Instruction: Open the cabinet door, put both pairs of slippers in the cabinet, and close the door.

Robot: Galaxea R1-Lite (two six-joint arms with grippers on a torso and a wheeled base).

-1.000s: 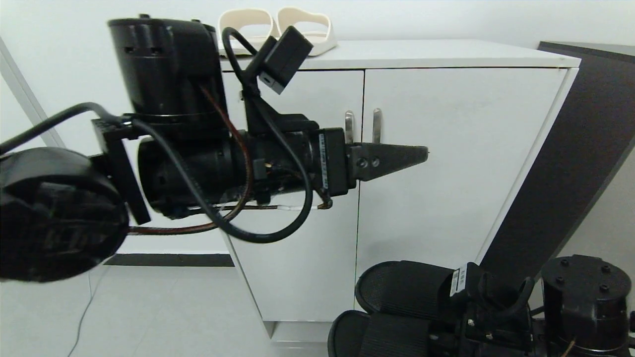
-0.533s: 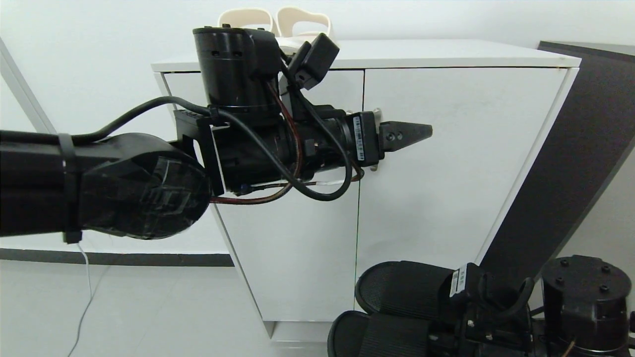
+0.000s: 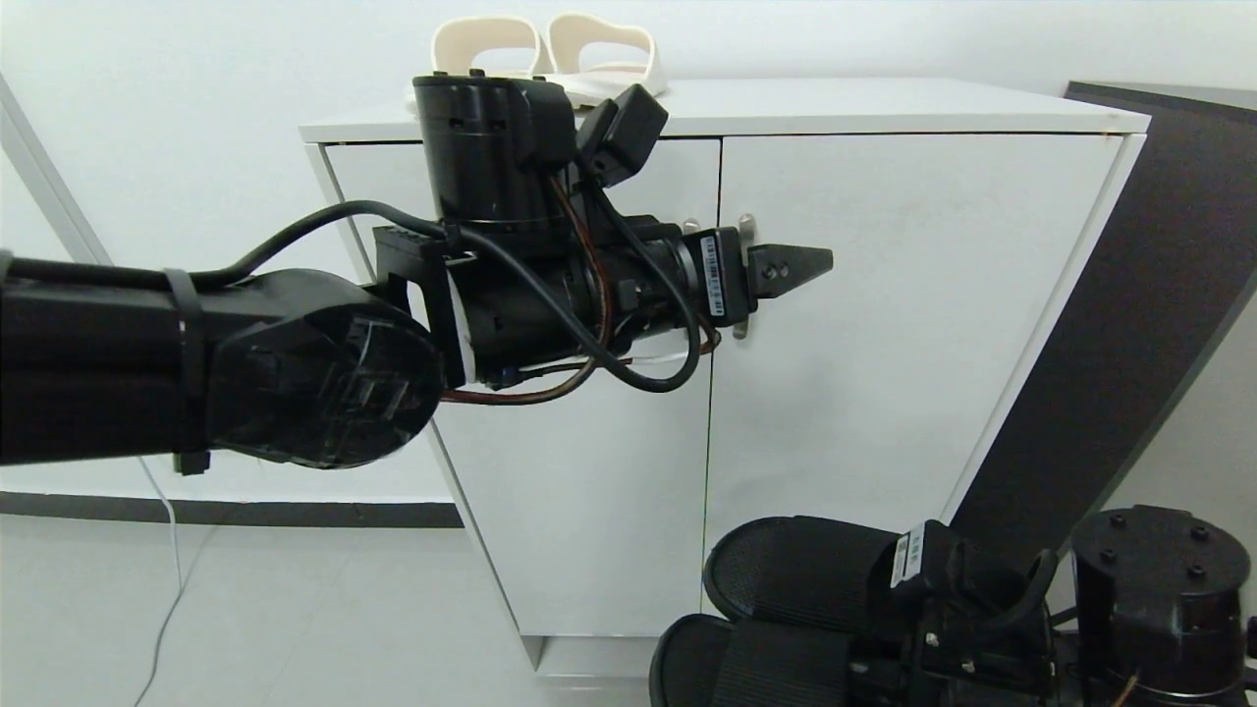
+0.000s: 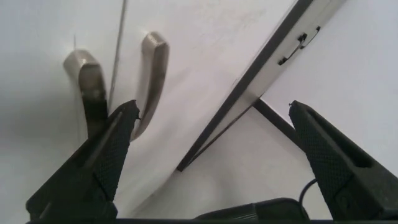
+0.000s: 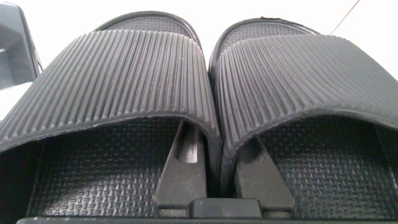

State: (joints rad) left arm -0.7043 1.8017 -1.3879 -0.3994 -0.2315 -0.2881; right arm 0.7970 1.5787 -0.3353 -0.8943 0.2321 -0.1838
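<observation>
The white cabinet [image 3: 884,108] has both doors shut, with two metal handles [image 4: 152,71] at the centre seam. My left gripper [image 3: 797,267] is open at handle height, just in front of the right door; in the left wrist view its fingertips [image 4: 127,115] flank the right-hand handle [image 3: 746,231]. A pair of cream slippers [image 3: 550,49] lies on the cabinet top. Low at the right, my right gripper [image 5: 217,171] is shut on a pair of black slippers [image 3: 786,574], its fingers [image 5: 183,168] pinching the two inner sides together under the straps.
A dark panel [image 3: 1129,295] stands against the cabinet's right side. White floor lies to the left, with a thin cable [image 3: 162,619] on it. A white wall with a dark baseboard [image 3: 334,514] is behind.
My left arm has pushed toward the cabinet, keeping the gripper at about the height of the handles. The right arm and black slippers have stayed still.
</observation>
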